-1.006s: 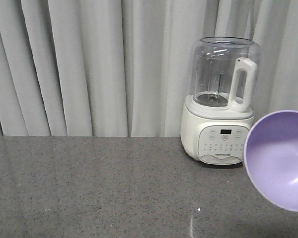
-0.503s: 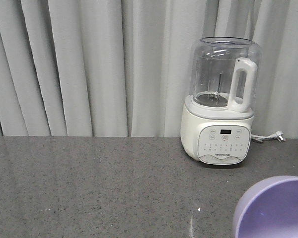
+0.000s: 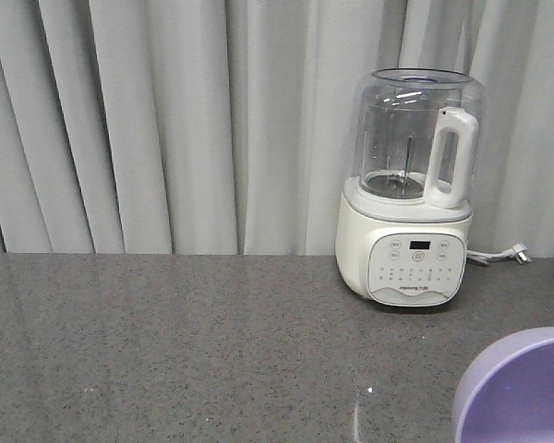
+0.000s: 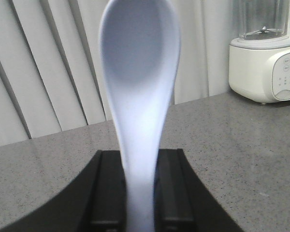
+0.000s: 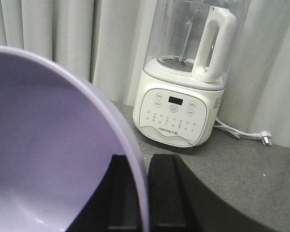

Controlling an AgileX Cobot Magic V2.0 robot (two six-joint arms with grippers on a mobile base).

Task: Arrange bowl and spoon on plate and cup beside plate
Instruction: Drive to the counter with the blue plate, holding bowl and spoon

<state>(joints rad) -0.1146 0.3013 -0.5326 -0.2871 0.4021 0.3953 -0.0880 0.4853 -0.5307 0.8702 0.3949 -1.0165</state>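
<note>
The spoon [image 4: 140, 96] is smooth, pale blue plastic with a deep rounded scoop and a thick handle. It stands upright with the scoop at the top, its hollow facing the left wrist camera. The left jaws, matte black and flat-faced, pinch the lower handle from both sides.

The bowl [image 5: 48, 145] is lavender, matte and round, with a thin, even rim. The right jaws are pinched on that rim, one black finger against the inner wall and the other outside. In the front view the bowl [image 3: 522, 388] sits at the lower right corner, cut off by the frame edge. I cannot tell whether it touches the tabletop [image 3: 185, 341].

The tabletop is grey stone with fine speckles and a slight sheen. A blender [image 3: 411, 194] stands at its back right, behind the bowl. It has a glossy cream base with a button panel and a small display, a clear rounded jar and a white loop handle. Its white cord [image 3: 512, 254] lies on the tabletop to the right, ending in a plug. Pale grey curtain [image 3: 166, 120] hangs in soft vertical folds behind everything.
</note>
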